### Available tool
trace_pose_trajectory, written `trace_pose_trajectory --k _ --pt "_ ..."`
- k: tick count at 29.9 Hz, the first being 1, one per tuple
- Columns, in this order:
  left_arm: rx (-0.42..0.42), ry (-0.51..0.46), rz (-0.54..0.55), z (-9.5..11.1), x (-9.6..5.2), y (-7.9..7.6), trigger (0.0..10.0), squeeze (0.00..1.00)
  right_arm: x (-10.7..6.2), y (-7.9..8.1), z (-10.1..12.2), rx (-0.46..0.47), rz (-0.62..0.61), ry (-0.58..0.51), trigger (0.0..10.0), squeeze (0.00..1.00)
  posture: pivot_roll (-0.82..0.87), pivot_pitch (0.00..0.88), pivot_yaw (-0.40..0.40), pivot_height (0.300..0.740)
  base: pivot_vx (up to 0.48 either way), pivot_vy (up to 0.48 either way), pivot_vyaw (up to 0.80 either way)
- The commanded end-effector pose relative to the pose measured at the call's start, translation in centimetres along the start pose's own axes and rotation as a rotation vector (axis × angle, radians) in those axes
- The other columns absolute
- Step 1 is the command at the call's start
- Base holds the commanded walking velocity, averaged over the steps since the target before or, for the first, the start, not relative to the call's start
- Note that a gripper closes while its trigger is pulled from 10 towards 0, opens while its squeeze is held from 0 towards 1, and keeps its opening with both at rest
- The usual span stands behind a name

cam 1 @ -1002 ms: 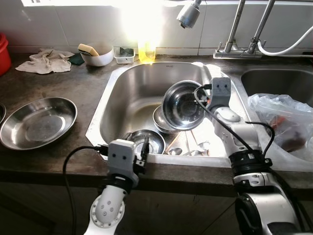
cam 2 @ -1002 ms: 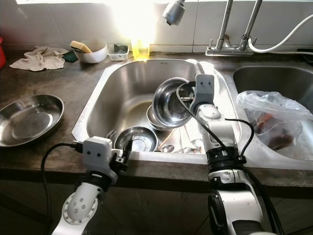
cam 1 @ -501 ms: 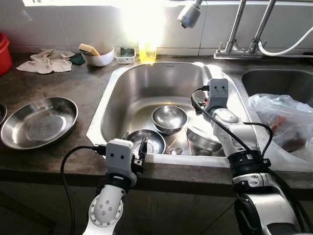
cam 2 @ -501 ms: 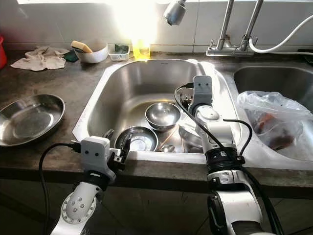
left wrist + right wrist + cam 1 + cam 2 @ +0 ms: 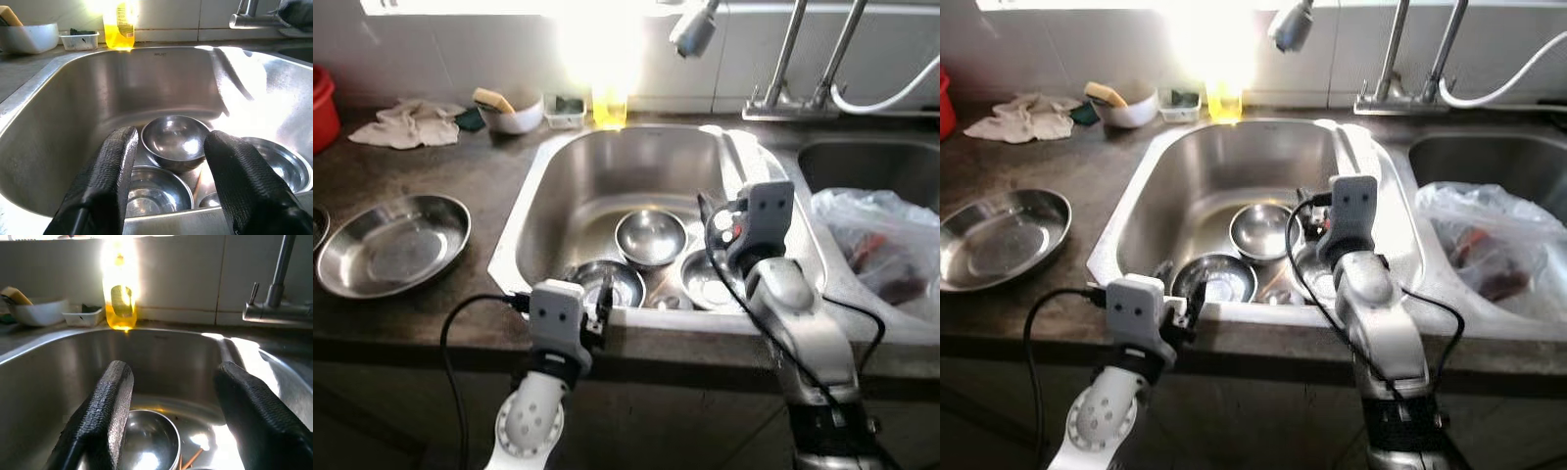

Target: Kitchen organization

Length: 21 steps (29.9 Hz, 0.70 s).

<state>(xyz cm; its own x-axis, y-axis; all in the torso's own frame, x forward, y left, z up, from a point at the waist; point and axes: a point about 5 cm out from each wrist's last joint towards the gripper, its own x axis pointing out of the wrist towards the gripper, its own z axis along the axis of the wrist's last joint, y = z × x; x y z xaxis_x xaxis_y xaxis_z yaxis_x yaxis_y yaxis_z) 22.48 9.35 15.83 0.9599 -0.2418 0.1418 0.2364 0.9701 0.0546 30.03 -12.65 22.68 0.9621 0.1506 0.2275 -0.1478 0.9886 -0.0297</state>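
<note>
Steel bowls sit in the sink (image 5: 533,211): the near-left bowl (image 5: 602,282) lies just ahead of the left gripper (image 5: 168,181), fingers spread and empty at the front rim. Rightward, the middle bowl (image 5: 650,236) lies left of the right gripper (image 5: 171,421), likewise spread, nearer the right-hand bowl (image 5: 710,279).

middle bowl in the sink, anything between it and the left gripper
Yes, the near-left bowl. The left gripper hangs open at the sink's near rim, and the middle bowl lies straight ahead between its fingers. The near-left bowl lies below, nearer the rim.
</note>
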Motion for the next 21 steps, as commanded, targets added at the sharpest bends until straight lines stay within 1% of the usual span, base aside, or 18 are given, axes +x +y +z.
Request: trace_pose_trajectory --k 1,5,6,7,8,10,11,12,15,21 --pt "-0.009 0.026 -0.011 -0.5 0.0 -0.2 10.0 0.0 -0.8 0.2 0.9 -0.014 0.009 -0.053 10.0 0.0 0.08 0.096 -0.007 0.74 0.0 0.0 0.0" --pt "-0.009 0.024 -0.015 -0.5 0.1 -0.1 10.0 0.0 -2.2 0.4 0.8 -0.01 0.012 -0.067 10.0 0.0 0.08 0.089 -0.002 0.74 0.0 0.0 0.0" --pt "-0.011 0.025 -0.016 -0.6 0.1 -0.1 10.0 0.0 -2.8 0.6 0.7 -0.019 0.013 -0.065 10.0 0.0 0.07 0.084 0.0 0.74 0.0 0.0 0.0" --pt "-0.011 0.025 -0.016 -0.6 0.1 -0.1 10.0 0.0 -2.8 0.6 0.7 -0.019 0.013 -0.065 10.0 0.0 0.07 0.084 0.0 0.74 0.0 0.0 0.0" --pt "-0.012 0.025 -0.018 -0.6 0.1 -0.1 10.0 0.0 -3.4 0.6 0.5 -0.025 0.009 -0.06 10.0 0.0 0.07 0.08 0.001 0.74 0.0 0.0 0.0" --pt "-0.015 0.027 -0.022 -0.6 0.0 -0.2 10.0 0.0 -3.9 0.6 0.2 -0.035 0.004 -0.052 10.0 0.0 0.07 0.077 0.0 0.74 0.0 0.0 0.0" --pt "-0.015 0.027 -0.022 -0.6 0.0 -0.2 10.0 0.0 -3.9 0.6 0.2 -0.035 0.004 -0.052 10.0 0.0 0.07 0.077 0.0 0.74 0.0 0.0 0.0" --pt "-0.019 0.029 -0.028 -0.6 0.0 -0.3 10.0 0.0 -4.4 0.6 0.0 -0.046 0.001 -0.041 10.0 0.0 0.08 0.073 -0.002 0.74 0.0 0.0 0.0" --pt "-0.026 0.032 -0.03 -0.7 -0.1 -0.3 10.0 0.0 -4.7 0.5 -0.1 -0.043 -0.012 -0.034 10.0 0.0 0.07 0.068 -0.002 0.74 0.0 0.0 0.0" --pt "-0.031 0.035 -0.034 -0.8 -0.2 -0.5 10.0 0.0 -4.6 0.7 -0.1 -0.035 -0.017 -0.036 10.0 0.0 0.07 0.059 -0.001 0.74 0.0 0.0 0.0"
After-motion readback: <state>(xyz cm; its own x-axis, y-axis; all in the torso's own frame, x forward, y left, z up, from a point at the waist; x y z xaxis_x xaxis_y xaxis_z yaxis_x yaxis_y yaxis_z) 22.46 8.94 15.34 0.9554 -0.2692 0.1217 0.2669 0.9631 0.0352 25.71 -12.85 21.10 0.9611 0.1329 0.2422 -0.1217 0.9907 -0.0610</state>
